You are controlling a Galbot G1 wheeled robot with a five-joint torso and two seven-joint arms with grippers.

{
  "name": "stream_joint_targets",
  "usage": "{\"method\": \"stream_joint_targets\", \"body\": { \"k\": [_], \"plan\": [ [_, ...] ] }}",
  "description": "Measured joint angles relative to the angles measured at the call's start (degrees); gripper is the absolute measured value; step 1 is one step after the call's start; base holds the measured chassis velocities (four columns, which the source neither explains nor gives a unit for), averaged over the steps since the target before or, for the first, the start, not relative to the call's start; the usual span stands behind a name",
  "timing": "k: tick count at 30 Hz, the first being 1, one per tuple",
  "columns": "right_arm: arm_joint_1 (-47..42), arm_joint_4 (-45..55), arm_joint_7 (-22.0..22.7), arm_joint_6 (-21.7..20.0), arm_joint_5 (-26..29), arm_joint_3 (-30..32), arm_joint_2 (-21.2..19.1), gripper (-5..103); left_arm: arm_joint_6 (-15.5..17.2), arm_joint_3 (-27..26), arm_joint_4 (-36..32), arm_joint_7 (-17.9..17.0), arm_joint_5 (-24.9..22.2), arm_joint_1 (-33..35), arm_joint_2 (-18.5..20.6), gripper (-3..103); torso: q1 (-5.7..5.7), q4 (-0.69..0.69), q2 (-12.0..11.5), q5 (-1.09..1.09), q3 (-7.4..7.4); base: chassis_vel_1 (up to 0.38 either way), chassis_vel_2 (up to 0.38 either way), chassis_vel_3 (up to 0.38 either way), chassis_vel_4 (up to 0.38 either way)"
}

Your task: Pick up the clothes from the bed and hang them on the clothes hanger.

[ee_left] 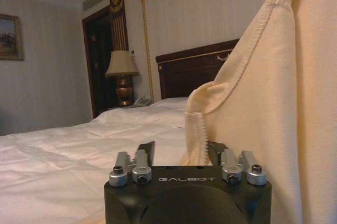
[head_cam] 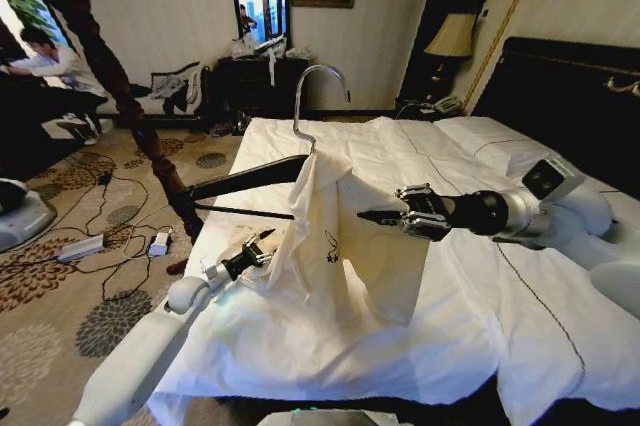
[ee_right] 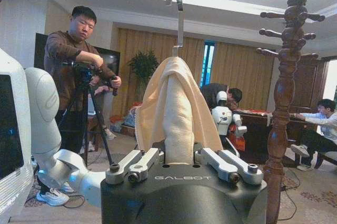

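The clothes [head_cam: 345, 246] hang draped over the hanger [head_cam: 300, 161], above the near part of the bed [head_cam: 520, 326], with the lower hem spilling onto the white sheet. The hanger's silver hook [head_cam: 318, 96] curves up above the cloth, and one dark arm of the hanger sticks out from the clothes toward the coat stand [head_cam: 120, 86].

The right gripper [head_cam: 372, 215] reaches in from the headboard side and is level with the middle of the clothes, its dark tip touching the cloth. In the right wrist view its fingers [ee_right: 141, 162] have a hanging fold of the clothes [ee_right: 176, 108] in the gap between them; whether they press it cannot be told.

The left gripper [head_cam: 262, 243] is at the edge of the clothes on the coat stand side, low down. In the left wrist view its fingers [ee_left: 145, 153] stand open, and a stitched hem [ee_left: 199, 134] of the clothes [ee_left: 263, 92] hangs between them, close to one of them, not pinched.

Past the bed are a black headboard [head_cam: 560, 86], a lamp [head_cam: 452, 38] and a phone [head_cam: 445, 104]. Beside the bed, patterned carpet [head_cam: 60, 286] carries cables and a power adapter [head_cam: 158, 243].
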Motion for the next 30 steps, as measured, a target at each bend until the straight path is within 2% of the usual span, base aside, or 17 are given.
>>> {"method": "stream_joint_targets", "body": {
  "k": [1, 2, 4, 5, 8, 10, 13, 20, 22, 24, 25, 26, 27, 29, 30],
  "plan": [
    [0.00, 0.11, 0.00, 0.02, 0.01, 0.02, -0.03, 19, 0.10, 0.09, 0.00, 0.07, -0.37, -0.01, 0.00, 45, 0.00, 0.00, 0.00, 0.00, 0.00, 0.000, 0.000, 0.000, 0.000],
    [0.01, 0.16, 0.00, 0.03, 0.04, 0.05, -0.06, 19, 0.19, 0.17, 0.00, 0.09, -0.53, -0.06, 0.01, 45, 0.00, 0.00, 0.00, 0.00, 0.00, 0.000, 0.000, 0.000, 0.000],
    [0.03, 0.31, 0.00, 0.05, 0.15, 0.14, -0.17, 19, 0.30, 0.50, 0.08, 0.12, -0.78, -0.40, 0.09, 35, 0.00, 0.00, 0.00, 0.00, 0.00, 0.000, 0.000, 0.000, 0.000],
    [0.03, 0.31, 0.00, 0.05, 0.15, 0.14, -0.17, 19, 0.30, 0.50, 0.08, 0.12, -0.78, -0.40, 0.09, 35, 0.00, 0.00, 0.00, 0.00, 0.00, 0.000, 0.000, 0.000, 0.000],
    [0.06, 0.72, 0.00, 0.07, 0.52, 0.18, -0.32, 19, 0.47, 1.40, 0.45, 0.38, -1.66, -1.47, 0.48, 19, 0.00, 0.00, 0.00, 0.00, 0.00, 0.000, 0.000, 0.000, 0.000],
    [0.08, 0.83, 0.02, 0.08, 0.58, 0.19, -0.36, 19, 0.58, 1.68, 0.62, 0.60, -1.99, -1.88, 0.63, 19, 0.00, -0.01, 0.00, 0.00, 0.00, 0.000, 0.000, 0.000, 0.000],
    [0.08, 1.03, 0.05, 0.09, 0.68, 0.22, -0.46, 19, 0.78, 2.20, 1.19, 1.19, -3.01, -3.14, 1.06, 3, 0.00, -0.01, 0.00, 0.00, 0.00, 0.000, 0.000, 0.000, 0.000],
    [-0.23, 0.45, 0.60, 0.30, 0.25, 0.26, -0.45, 19, 1.72, 1.18, 2.15, 1.71, -7.98, -4.82, 1.85, 0, 0.00, -0.01, 0.00, -0.02, 0.00, 0.000, 0.000, 0.000, 0.000],
    [-0.50, -0.47, 1.35, 0.51, -0.11, 0.23, -0.18, 19, 2.54, -0.42, 2.36, 1.68, -11.78, -5.73, 2.55, 0, 0.00, 0.00, 0.00, -0.01, 0.00, 0.000, 0.000, 0.000, 0.000],
    [-0.55, -0.76, 1.81, 0.62, -0.18, 0.16, -0.01, 19, 2.93, -1.09, 2.36, 1.63, -13.37, -6.21, 2.97, 0, 0.00, 0.00, 0.00, -0.02, 0.00, 0.000, 0.000, 0.000, 0.000],
    [-0.62, -1.31, 3.83, 1.05, -0.35, -0.13, 0.47, 19, 3.87, -2.65, 2.18, 1.11, -17.61, -7.69, 4.33, 0, 0.00, -0.01, 0.00, -0.01, 0.00, 0.000, 0.000, 0.000, 0.000],
    [-0.65, -1.36, 5.52, 1.31, -0.40, -0.29, 0.78, 19, 4.38, -3.41, 1.86, 0.74, -19.81, -8.65, 5.13, 0, 0.00, 0.00, 0.00, -0.01, 0.00, 0.000, 0.000, 0.000, 0.000],
    [-0.65, -1.36, 5.52, 1.31, -0.40, -0.29, 0.78, 19, 4.38, -3.41, 1.86, 0.74, -19.81, -8.65, 5.13, 0, 0.00, 0.00, 0.00, -0.01, 0.00, 0.000, 0.000, 0.000, 0.000],
    [-1.19, -0.40, 12.77, 2.46, 0.29, -0.64, 1.97, 19, 6.26, -5.12, 0.86, -0.47, -26.83, -11.66, 7.75, 0, 0.01, 0.00, 0.00, 0.00, 0.00, 0.000, 0.000, 0.000, 0.000],
    [-1.19, -0.40, 12.77, 2.46, 0.29, -0.64, 1.97, 19, 6.26, -5.12, 0.86, -0.47, -26.83, -11.66, 7.75, 0, 0.01, 0.00, 0.00, 0.00, 0.00, 0.000, 0.000, 0.000, 0.000]
  ]
}}
